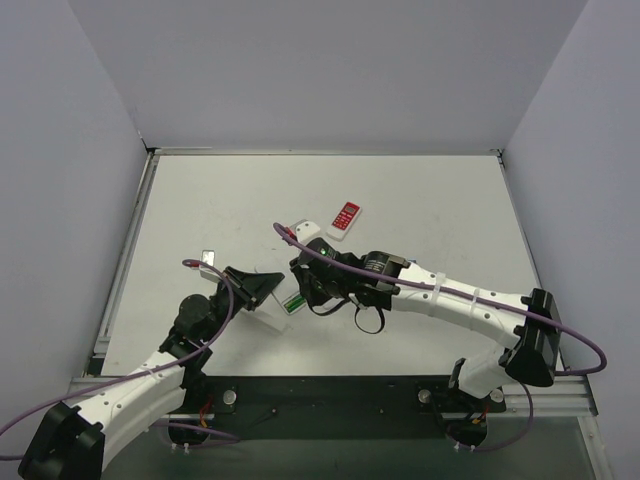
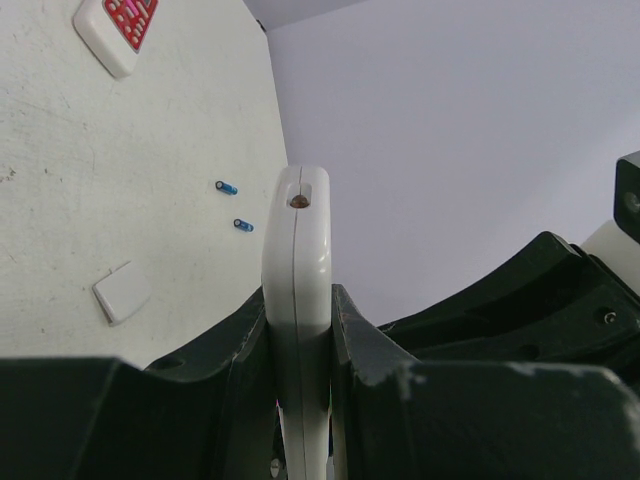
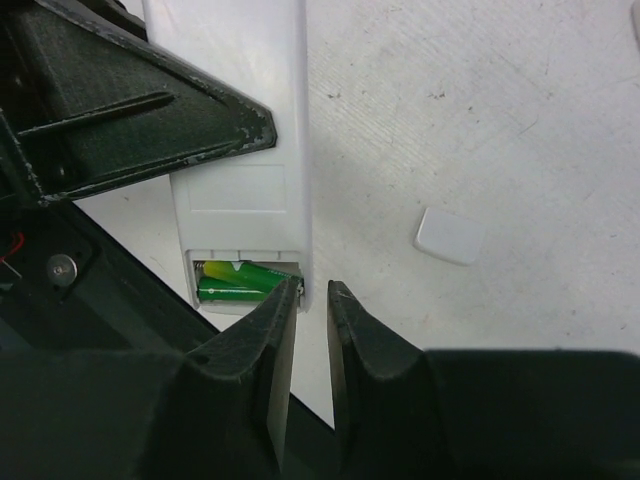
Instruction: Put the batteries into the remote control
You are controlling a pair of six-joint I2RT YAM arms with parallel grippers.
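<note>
Leftward first: white remote (image 2: 297, 260) pinched edge-on between the fingers of the left gripper (image 1: 265, 292), clamped on its broad faces, open battery bay turned toward the other arm. Out on the table (image 1: 430, 210), well apart from the held remote: two blue batteries (image 2: 226, 187) lying loose near each other, a red-faced remote (image 1: 346, 216), a small white cover (image 3: 450, 235). Inside the bay: a green battery (image 3: 235, 291) lying lengthwise, with a patch of yellow beside it, possibly a second cell or only a label; too cramped to tell. Rightward, at the bay's mouth: right gripper (image 3: 312, 298), fingers drawn nearly together with only a thin slit between, nothing visible in that slit, one tip just touching the remote's lower edge.

As for handling, by judgement: look light, stiff and smooth, these little cylinders, so apt to roll and to slip from a loose pinch; best taken across the middle of the barrel. Seems likewise light and rigid, the remote, but slick plastic; best held on the broad faces, clear of the bay.
</note>
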